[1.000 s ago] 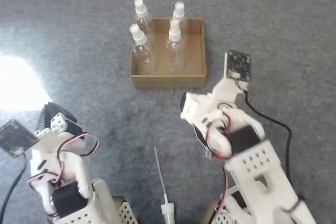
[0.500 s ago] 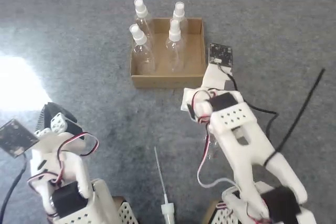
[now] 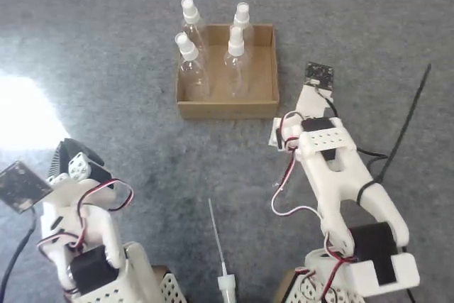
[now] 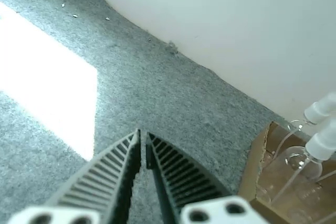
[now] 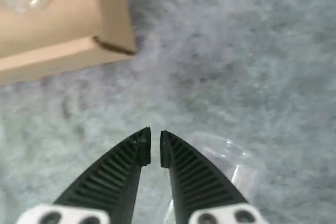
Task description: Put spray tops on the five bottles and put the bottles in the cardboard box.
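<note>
Right gripper (image 5: 155, 140) is hovering, jaws nearly closed and empty, just beside the clear plastic bottle (image 5: 223, 156), near the brown cardboard box (image 3: 227, 110) at upper centre. Recommended: opening wide, centring over the bottle.

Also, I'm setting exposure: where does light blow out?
High view: a white sun patch on the carpet at the left edge. Left wrist view: the same patch, beyond the left pincer. Right wrist view: even light on carpet.

No text, label, number or sign can be read anywhere, neither on the box (image 3: 227, 109) at upper centre nor on the bottles (image 3: 193, 72) standing in it.
</note>
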Tool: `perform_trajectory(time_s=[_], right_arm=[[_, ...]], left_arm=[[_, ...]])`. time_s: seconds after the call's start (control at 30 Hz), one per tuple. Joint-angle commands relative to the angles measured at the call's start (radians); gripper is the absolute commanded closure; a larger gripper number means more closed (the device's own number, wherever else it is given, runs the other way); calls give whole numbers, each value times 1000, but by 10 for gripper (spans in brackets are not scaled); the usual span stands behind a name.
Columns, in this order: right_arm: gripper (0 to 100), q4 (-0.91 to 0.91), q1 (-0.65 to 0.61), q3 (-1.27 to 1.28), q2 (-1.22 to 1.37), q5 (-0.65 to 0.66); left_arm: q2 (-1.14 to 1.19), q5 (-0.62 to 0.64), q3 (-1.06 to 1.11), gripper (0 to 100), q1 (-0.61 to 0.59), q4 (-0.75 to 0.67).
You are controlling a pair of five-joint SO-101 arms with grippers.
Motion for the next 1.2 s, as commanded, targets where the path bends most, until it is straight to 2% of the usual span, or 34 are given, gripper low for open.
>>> perform_trajectory(time_s=[0.0, 0.2, 0.5, 0.67, 0.9, 0.97, 1.17], right_arm=[[992, -13, 79, -63, -10, 68], [992, 45, 160, -66, -10, 173], [990, 134, 189, -68, -12, 269], [989, 151, 191, -100, -12, 273], [989, 386, 189, -250, -120, 279], [989, 424, 183, -259, -173, 339], [989, 492, 183, -256, -314, 626]], left_arm=[[-18, -5, 1, 987, 3, -43], [-18, -5, 4, 987, 3, -43], [-18, -5, 4, 987, 3, -43], [-18, -5, 4, 987, 3, -43], [-18, -5, 4, 987, 3, -43], [-18, -5, 4, 987, 3, -43], [-18, -5, 4, 987, 3, -43]])
